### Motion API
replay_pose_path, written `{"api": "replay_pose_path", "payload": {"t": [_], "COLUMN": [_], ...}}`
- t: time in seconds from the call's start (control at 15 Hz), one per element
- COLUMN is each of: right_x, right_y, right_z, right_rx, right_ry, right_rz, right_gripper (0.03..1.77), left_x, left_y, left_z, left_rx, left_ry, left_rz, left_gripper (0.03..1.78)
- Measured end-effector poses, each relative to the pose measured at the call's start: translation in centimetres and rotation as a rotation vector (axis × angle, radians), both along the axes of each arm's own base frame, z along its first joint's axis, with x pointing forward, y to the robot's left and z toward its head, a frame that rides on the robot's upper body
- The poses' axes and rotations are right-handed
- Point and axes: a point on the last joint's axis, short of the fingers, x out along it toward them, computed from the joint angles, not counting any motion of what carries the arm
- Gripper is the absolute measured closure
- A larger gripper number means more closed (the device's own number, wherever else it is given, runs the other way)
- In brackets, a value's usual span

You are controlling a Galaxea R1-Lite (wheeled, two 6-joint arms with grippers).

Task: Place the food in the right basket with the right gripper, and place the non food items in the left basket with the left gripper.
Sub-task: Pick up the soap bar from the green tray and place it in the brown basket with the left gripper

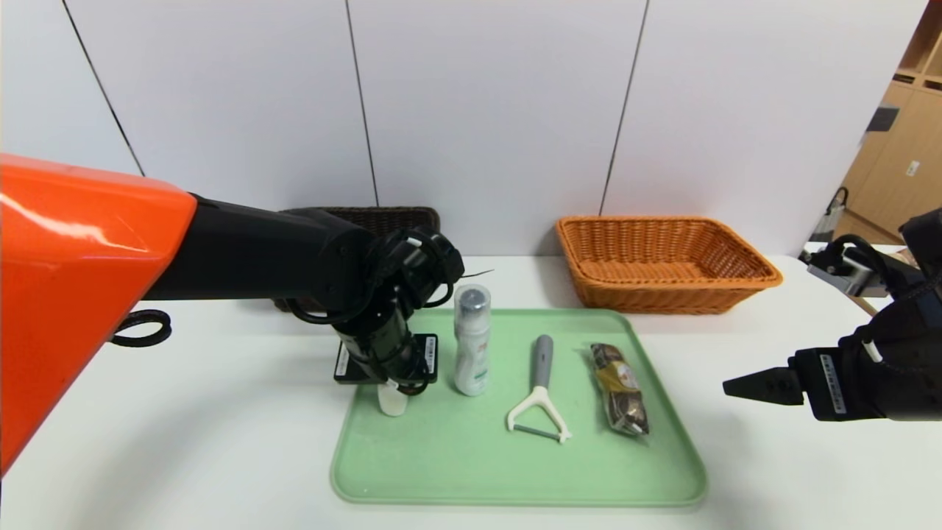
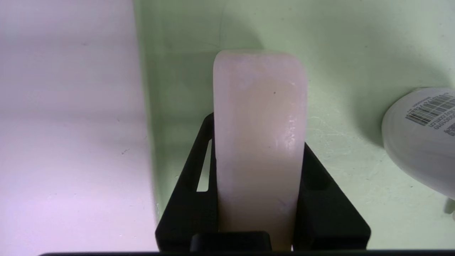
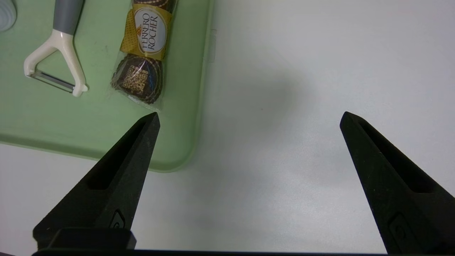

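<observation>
pale item [image 2: 259, 142], 1 piece, smooth and rounded at its visible end, is sitting between the 2 fingers of the left gripper [image 2: 258, 129], over the left part of the green tray [image 1: 515, 478]. the left gripper is holding it narrowly, with 1 finger pressing on each long side. its exact type is not showing; whether it is touching the tray, the inspector cannot tell.

just beside it, toward the robot's right, 1 white bottle [image 1: 472, 353] with a clear cap is occupying the tray. further right, 1 peeler [image 1: 541, 383] is lying with its grey handle pointing toward the rear and its blade end facing the robot. near the tray's right edge, 1 clear pack of chocolates [image 1: 620, 390] is lying at a slant and showing a gold "ferrero rocher" label.

behind the tray, 2 baskets are standing well apart: the dark basket [image 1: 394, 218] at left, which the left arm is partly covering, and the orange-brown basket [image 1: 662, 300] at right, showing nothing inside its visible part.

the right gripper [image 3: 250, 119] is hovering over the white table [image 3: 263, 199], to the right of the tray, spreading its fingers wide and holding nothing.
</observation>
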Motion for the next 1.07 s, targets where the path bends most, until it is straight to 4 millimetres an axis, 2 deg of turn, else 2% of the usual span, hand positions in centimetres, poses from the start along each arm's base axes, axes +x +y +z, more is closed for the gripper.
{"api": "replay_pose_path", "payload": {"t": [0.2,0.33,0.67,0.87,1.07], "right_x": [-0.1,-0.1,-0.2,-0.2,-0.2], "right_y": [0.0,0.0,0.0,0.0,0.0], "right_z": [0.1,0.1,0.2,0.2,0.2], "right_rx": [0.001,0.001,0.002,0.003,0.004], "right_ry": [-0.003,-0.005,-0.006,-0.008,-0.008], "right_rz": [0.0,0.0,-0.001,-0.001,0.001], "right_gripper": [0.04,0.04,0.04,0.04,0.04], "left_x": [-0.3,-0.6,-1.4,-0.2,2.3], "left_y": [0.4,0.8,3.8,6.3,8.4], "left_z": [0.9,2.4,8.4,11.5,13.4], "left_rx": [0.016,-0.002,-0.027,-0.001,0.053], "left_ry": [-0.035,-0.073,-0.242,-0.351,-0.435], "left_rz": [0.015,0.012,-0.059,-0.079,-0.089], "left_gripper": [1.29,1.29,1.29,1.29,1.29]}}
